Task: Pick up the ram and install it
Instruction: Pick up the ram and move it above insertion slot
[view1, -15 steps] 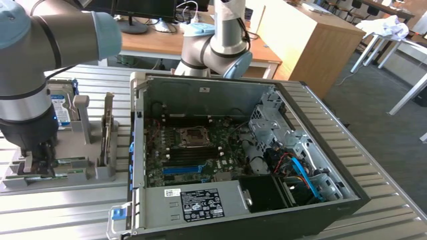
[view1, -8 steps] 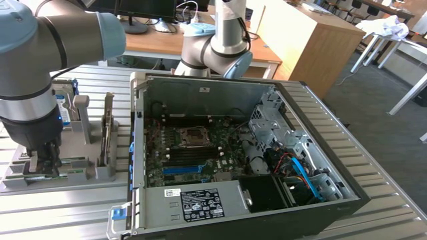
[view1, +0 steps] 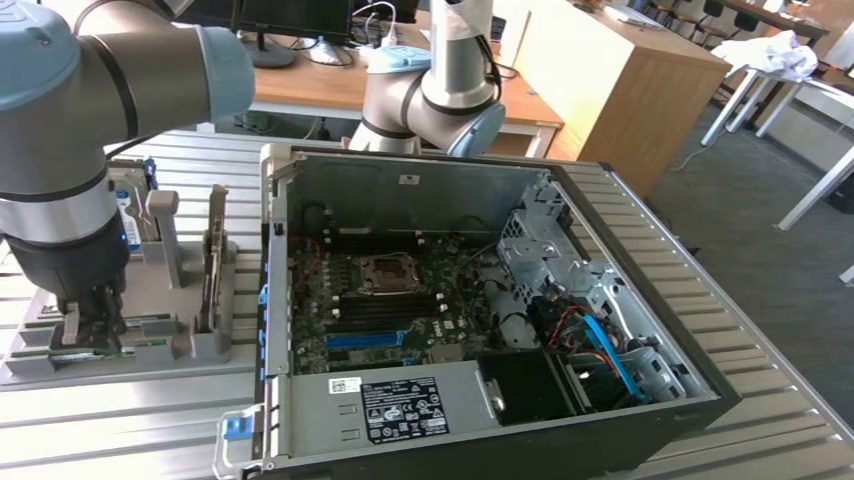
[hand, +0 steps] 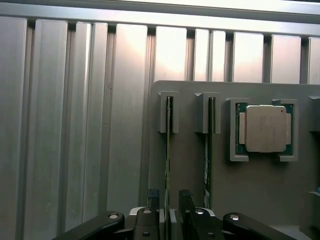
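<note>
Two green ram sticks stand on edge in slots of a grey holder (hand: 250, 190). The nearer-to-edge ram (hand: 168, 150) runs between my fingers; the second ram (hand: 207, 150) sits one slot over. My gripper (hand: 170, 200) is open, one black fingertip (hand: 153, 196) on each side of the stick with small gaps. In the exterior view the gripper (view1: 91, 325) is lowered onto the holder (view1: 200, 345) at that view's left, where the green ram (view1: 136, 350) shows under it.
A square silver processor (hand: 265, 128) lies in a pocket of the holder. A hard drive (view1: 130, 215) stands behind my arm. The open computer case (view1: 467, 300) fills the middle, its motherboard memory slots (view1: 400, 305) facing up. Ribbed metal table (hand: 75, 125) lies around.
</note>
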